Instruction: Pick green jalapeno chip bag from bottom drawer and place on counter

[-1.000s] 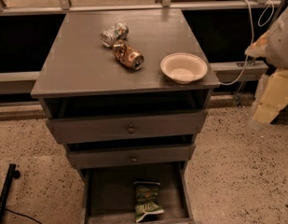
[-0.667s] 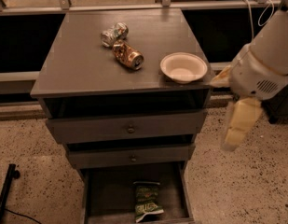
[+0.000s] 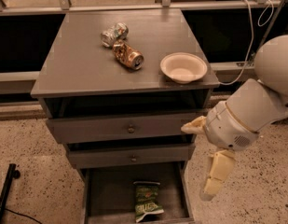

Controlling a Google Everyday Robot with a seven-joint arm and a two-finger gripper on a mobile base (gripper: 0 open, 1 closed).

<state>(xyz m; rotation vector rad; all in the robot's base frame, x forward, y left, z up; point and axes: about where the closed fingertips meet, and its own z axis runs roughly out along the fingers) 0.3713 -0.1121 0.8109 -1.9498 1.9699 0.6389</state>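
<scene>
Camera view: the green jalapeno chip bag (image 3: 147,200) lies flat in the pulled-out bottom drawer (image 3: 108,190), low in the middle of the frame. The gripper (image 3: 195,162) hangs at the lower right, just beside the drawer fronts and apart from the bag, its jaws released, spread wide and empty. On the desk (image 3: 78,69) above sit a silver can (image 3: 114,33), a gold can (image 3: 128,56) and a pale bowl (image 3: 183,67).

Speckled beige floor (image 3: 31,143) is spreading under dim warm light, dark panels (image 3: 17,41) and a pale ledge (image 3: 13,76) are running along the back, a white cable (image 3: 250,41) is drooping at right, and the hand (image 3: 212,178) is hanging low over the floor at right.
</scene>
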